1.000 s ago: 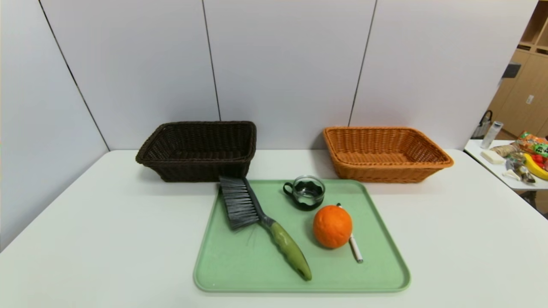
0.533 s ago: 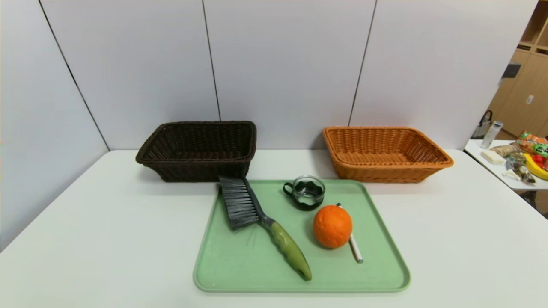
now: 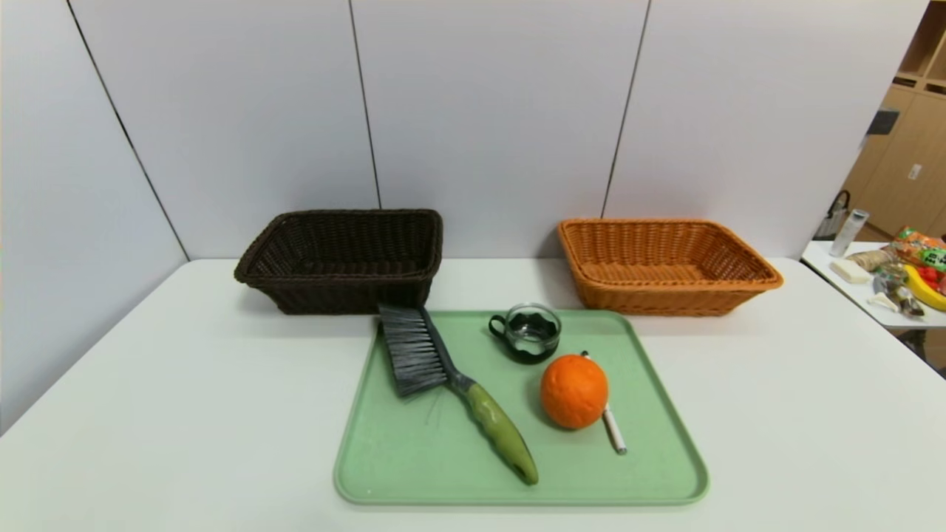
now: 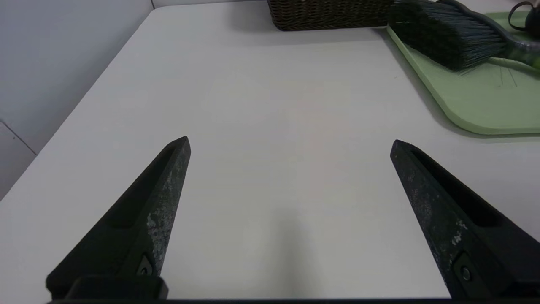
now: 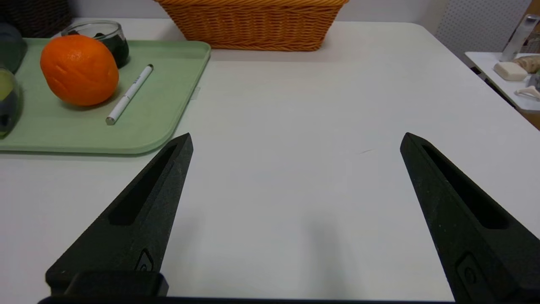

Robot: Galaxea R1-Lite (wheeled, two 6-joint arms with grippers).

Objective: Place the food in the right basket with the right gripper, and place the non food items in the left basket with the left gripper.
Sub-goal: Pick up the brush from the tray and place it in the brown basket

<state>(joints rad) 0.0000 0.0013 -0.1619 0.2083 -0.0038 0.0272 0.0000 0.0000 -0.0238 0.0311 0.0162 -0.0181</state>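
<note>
An orange lies on a green tray with a green-handled brush, a glass cup and a white pen. Behind the tray stand the dark brown left basket and the orange-tan right basket, both empty. Neither arm shows in the head view. My left gripper hangs open over bare table beside the tray's brush end. My right gripper is open over bare table on the tray's pen side.
The white table meets wall panels behind and to the left. A side table at the far right carries snack packets, a banana and a bottle.
</note>
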